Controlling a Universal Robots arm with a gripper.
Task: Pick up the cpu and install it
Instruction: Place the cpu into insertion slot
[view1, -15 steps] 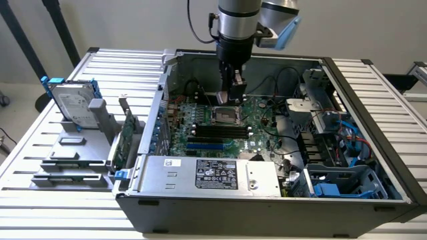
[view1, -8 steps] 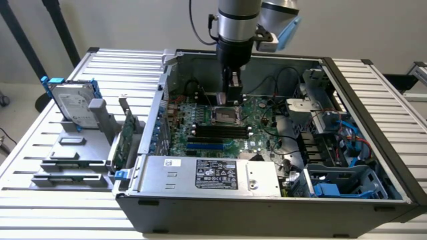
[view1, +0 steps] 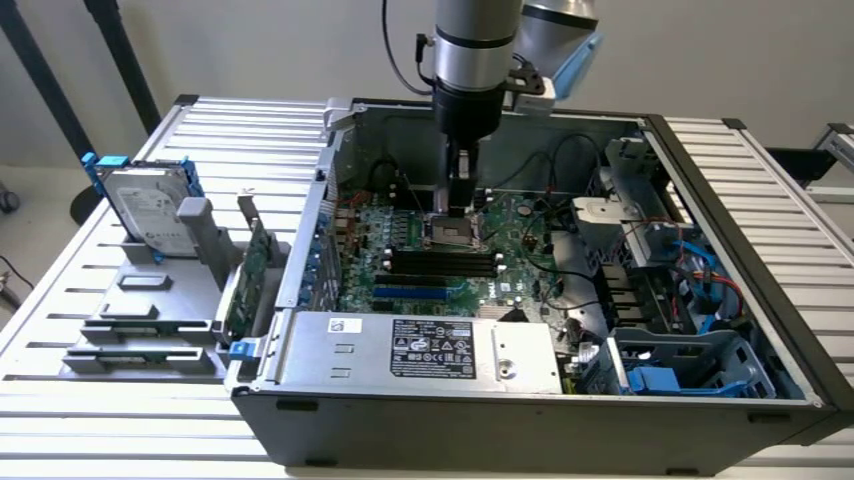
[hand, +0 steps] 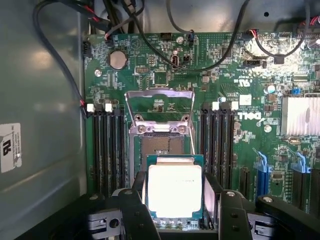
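**Q.** What does the end effector (view1: 461, 208) carry, and where is it?

**A.** Its two dark fingers (hand: 136, 202) are closed on opposite edges of the cpu (hand: 175, 189), with the silver-grey lid facing up. The arm reaches down into the open computer case (view1: 534, 400), which lies on the slatted worktop (view1: 80, 430). The chip hangs low over the motherboard (hand: 150, 55), at the socket (hand: 162, 145). The wrist view does not settle whether it is directly overhead or slightly to one side.

**Q.** Is the socket ready to receive the chip?

**A.** It appears so. The load plate (hand: 159, 93) is swung back on its far side, leaving the contact field bare. Memory slots (hand: 107, 145) flank the socket on both sides.

**Q.** What makes for good seating?

**A.** By judgement, three things matter:
- The chip's sides should be parallel to the socket frame.
- The chip should stay level, since a tilted corner could bend the contacts.
- The descent should be straight and slow, with no sideways sliding once the chip touches.

The fingers also need room beside the frame to let go without dragging the chip.

**Q.** What lies outside the case?

**A.** A hard drive (view1: 140, 205) stands on the exterior view's left, well apart.
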